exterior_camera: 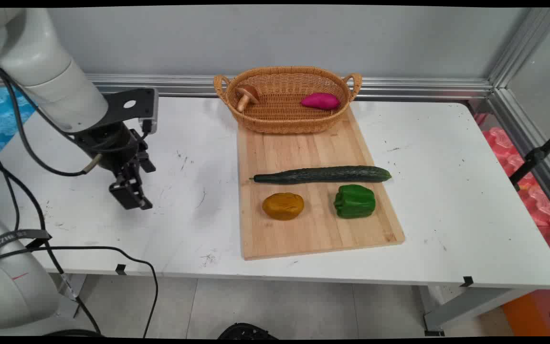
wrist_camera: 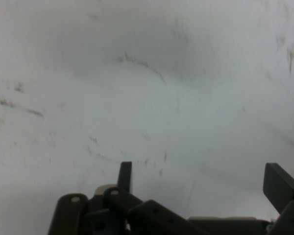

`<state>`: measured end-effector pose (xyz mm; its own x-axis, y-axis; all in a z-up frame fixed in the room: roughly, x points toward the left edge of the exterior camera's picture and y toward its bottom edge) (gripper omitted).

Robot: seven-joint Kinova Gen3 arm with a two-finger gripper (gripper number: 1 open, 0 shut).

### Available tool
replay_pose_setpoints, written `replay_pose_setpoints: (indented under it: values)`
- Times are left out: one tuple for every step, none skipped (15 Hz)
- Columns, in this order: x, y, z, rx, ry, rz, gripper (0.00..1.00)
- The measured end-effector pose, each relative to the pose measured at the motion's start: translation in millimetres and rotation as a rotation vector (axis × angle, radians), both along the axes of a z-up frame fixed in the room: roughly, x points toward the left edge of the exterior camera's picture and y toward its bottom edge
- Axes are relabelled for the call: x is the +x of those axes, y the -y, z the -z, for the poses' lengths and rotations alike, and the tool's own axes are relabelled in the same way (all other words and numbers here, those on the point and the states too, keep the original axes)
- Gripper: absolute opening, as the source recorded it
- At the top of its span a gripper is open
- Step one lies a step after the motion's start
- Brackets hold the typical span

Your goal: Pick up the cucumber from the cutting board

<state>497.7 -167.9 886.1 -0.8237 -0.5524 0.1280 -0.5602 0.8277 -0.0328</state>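
- My fingers filled the hand view's bottom edge, spread wide with nothing between them; beyond them lay only scuffed white table.
- The main view showed what the hand view did not: my pincer hung over the table's left part, well apart from the cutting board.
- On the board lay a cucumber, with a yellow-brown lump and a green pepper on its near side.
- At the board's far end stood a wicker basket holding a mushroom and a magenta sweet potato.
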Motion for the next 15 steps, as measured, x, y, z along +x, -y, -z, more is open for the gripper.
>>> replay_pose_setpoints:
  values:
    - [-3.5, 3.2, 0.2, -0.007, -0.008, -0.007, 1.00]
    - [-6.8, 6.2, 0.1, -0.015, -0.017, -0.011, 1.00]
    - [-13.6, 12.7, -0.3, -0.028, -0.033, -0.015, 1.00]
    - [-22.4, 21.3, -0.9, -0.044, -0.055, -0.016, 1.00]
    - [-31.9, 30.9, -1.9, -0.061, -0.076, -0.016, 1.00]
    - [-42.9, 42.0, -3.4, -0.078, -0.097, -0.014, 1.00]
    - [-56.1, 54.8, -5.8, -0.097, -0.118, -0.008, 1.00]
    - [-68.5, 66.2, -8.5, -0.114, -0.135, -0.002, 1.00]
    - [-83.0, 79.3, -11.6, -0.133, -0.153, 0.005, 1.00]
    - [-97.2, 92.1, -14.3, -0.150, -0.170, 0.012, 1.00]
    - [-109.0, 102.9, -16.1, -0.165, -0.183, 0.020, 1.00]
    - [-121.8, 114.8, -17.3, -0.181, -0.198, 0.030, 1.00]
    - [-133.7, 126.0, -17.0, -0.196, -0.211, 0.039, 1.00]
    - [-143.6, 135.4, -15.8, -0.206, -0.222, 0.047, 1.00]
    - [-153.8, 145.1, -13.2, -0.216, -0.233, 0.055, 1.00]
